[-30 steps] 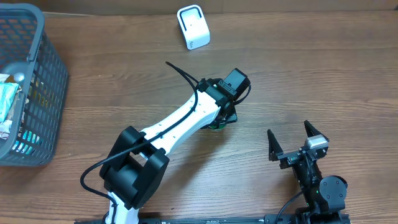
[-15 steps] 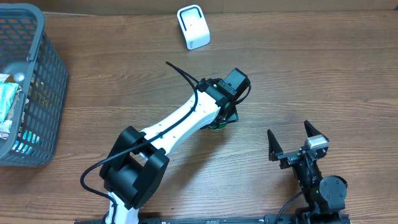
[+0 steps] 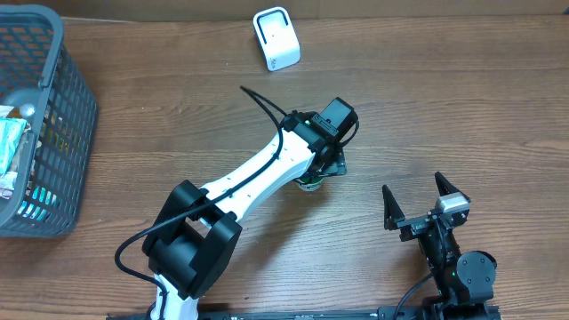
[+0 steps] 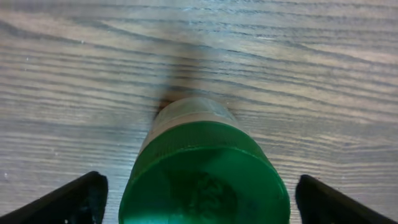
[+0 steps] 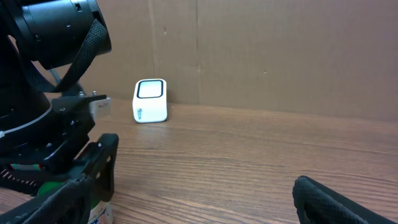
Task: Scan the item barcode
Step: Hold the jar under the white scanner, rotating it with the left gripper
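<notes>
- Overhead: the bottle [image 3: 308, 184] is stood under the left gripper [image 3: 325, 166], well apart from the scanner [image 3: 276, 38]; the right gripper [image 3: 412, 185] is spread, empty.
- Left wrist: the left gripper is spread, cap [image 4: 204, 180] untouched; toppling is risked by a nudge.
- Right wrist: a failed read is risked by wrong-side presentation.

Bare table [image 3: 320, 80] lies between bottle [image 4: 204, 180] and scanner [image 3: 276, 38], seemingly unobstructed.

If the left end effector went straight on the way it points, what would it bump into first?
Probably the round green plastic cap, which stands right in the middle of the open left end effector.
</notes>
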Controlling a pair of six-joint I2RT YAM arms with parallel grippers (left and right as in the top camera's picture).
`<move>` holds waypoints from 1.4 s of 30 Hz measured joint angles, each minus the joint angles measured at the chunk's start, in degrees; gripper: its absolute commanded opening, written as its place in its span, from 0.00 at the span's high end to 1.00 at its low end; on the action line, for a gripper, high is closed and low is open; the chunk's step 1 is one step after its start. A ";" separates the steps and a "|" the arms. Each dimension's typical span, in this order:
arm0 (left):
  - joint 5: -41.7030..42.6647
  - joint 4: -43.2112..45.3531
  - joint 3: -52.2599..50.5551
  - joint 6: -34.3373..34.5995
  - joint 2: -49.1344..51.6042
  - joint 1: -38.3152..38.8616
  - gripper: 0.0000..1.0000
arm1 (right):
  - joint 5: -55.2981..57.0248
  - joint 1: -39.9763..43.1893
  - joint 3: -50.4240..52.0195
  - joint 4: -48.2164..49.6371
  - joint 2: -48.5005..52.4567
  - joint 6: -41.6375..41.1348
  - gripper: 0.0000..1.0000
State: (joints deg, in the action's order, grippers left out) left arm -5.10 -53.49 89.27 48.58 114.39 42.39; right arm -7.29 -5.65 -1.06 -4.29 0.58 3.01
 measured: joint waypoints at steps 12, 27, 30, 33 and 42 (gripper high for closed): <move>-0.70 4.26 0.00 -39.12 0.00 -3.02 0.00 | 0.00 0.00 0.00 0.00 0.00 0.00 0.00; 4.04 2.01 0.00 -50.53 0.00 -3.50 0.00 | 0.00 -0.02 0.00 0.04 0.00 0.00 0.00; 4.46 1.38 0.00 -50.56 0.00 -3.50 0.00 | 0.00 0.00 0.00 0.07 0.00 0.00 0.00; 5.16 1.36 0.00 -50.69 0.00 -3.50 0.00 | 0.00 -0.02 0.00 0.02 0.00 0.02 0.00; 5.84 3.43 -1.57 -50.69 0.00 -3.50 0.04 | 0.00 0.00 0.00 0.04 0.00 0.00 0.00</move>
State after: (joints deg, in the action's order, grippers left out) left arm 0.73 -50.06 87.70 -2.11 114.39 38.89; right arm -7.29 -5.65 -1.06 -4.25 0.58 3.01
